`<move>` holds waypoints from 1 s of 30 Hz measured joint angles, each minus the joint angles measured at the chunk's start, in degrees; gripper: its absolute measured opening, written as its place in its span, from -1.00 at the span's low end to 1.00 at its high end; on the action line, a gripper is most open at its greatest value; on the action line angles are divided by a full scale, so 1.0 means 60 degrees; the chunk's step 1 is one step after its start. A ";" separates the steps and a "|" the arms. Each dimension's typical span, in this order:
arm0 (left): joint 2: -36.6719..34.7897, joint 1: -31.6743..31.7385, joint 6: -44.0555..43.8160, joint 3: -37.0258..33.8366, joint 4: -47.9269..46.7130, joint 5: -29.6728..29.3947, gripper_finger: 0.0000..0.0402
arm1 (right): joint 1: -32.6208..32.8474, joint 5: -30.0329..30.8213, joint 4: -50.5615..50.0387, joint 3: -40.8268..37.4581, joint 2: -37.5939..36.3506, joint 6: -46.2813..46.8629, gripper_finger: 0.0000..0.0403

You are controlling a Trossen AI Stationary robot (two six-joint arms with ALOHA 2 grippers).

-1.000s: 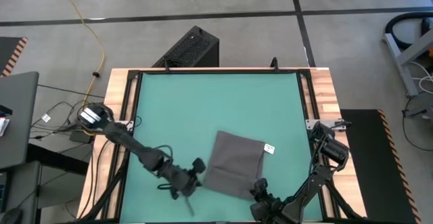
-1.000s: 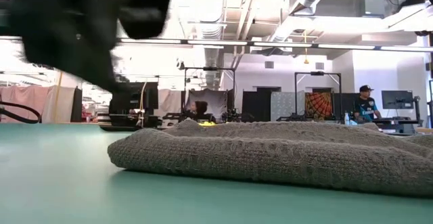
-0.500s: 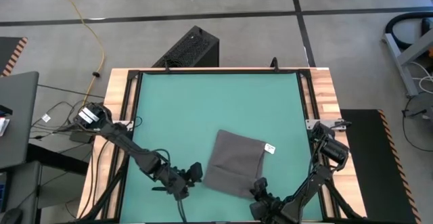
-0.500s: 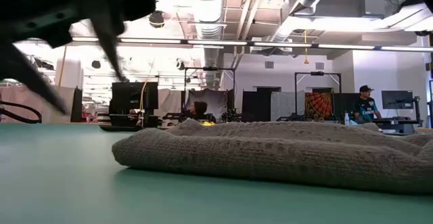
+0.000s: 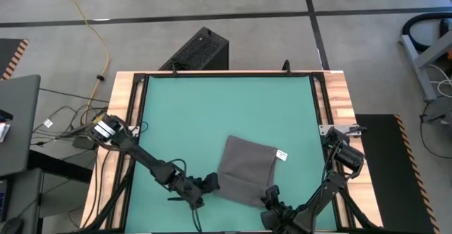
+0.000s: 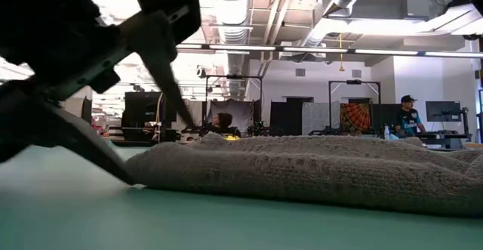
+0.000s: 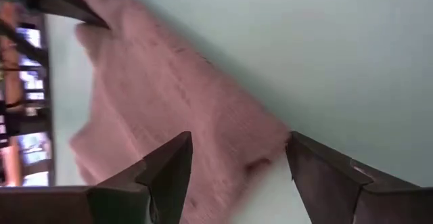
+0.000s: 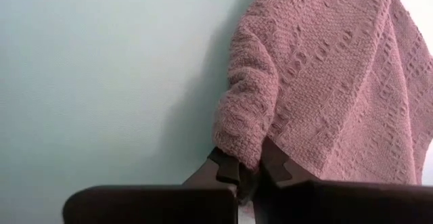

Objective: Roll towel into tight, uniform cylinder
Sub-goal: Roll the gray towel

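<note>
The dark grey towel [image 5: 244, 170] lies flat on the green mat [image 5: 212, 107], with its white tag [image 5: 282, 155] at its right edge. My left gripper [image 5: 210, 183] is open at the towel's near left corner. In the left wrist view that corner [image 7: 260, 149] lies between the two spread fingers. In the low view one finger [image 6: 98, 155] slants down to the mat at the towel's edge and the other [image 6: 170, 84] stands above the cloth. My right gripper [image 5: 271, 194] is shut on the towel's near right corner. My left gripper stands astride the towel's near left corner [image 6: 139, 176]; I cannot tell whether a finger touches the cloth. My right gripper pinches a bunched fold at the towel's near right corner [image 8: 245, 153] between its two fingertips [image 8: 226, 168], coming low from the table's near side. The rest of the towel lies on the mat.
A black box [image 5: 201, 50] stands on the floor beyond the table's far edge. Black rails [image 5: 335, 100] frame the mat. Bare mat stretches to the far and left of the towel. Cables [image 5: 70, 121] lie at the left. A person [image 6: 407, 114] stands far back in the room.
My left gripper has opened at the towel's near left corner, its fingers now on either side of it. The towel and my right gripper have stayed where they were.
</note>
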 joint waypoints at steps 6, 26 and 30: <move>0.0341 0.0132 0.0055 0.0004 0.0627 0.0268 0.13 | -0.0007 -0.0018 0.0001 0.0000 0.0000 0.0019 -0.88; 0.0461 0.0589 -0.4236 0.0004 0.0819 0.0444 -0.59 | 0.0083 -0.0021 -0.0115 0.0198 0.0000 0.1817 -0.88; 0.0455 0.0458 -0.4949 0.0004 0.0863 0.0749 -0.91 | 0.0104 -0.0082 -0.0055 0.0595 0.0000 0.2112 -0.87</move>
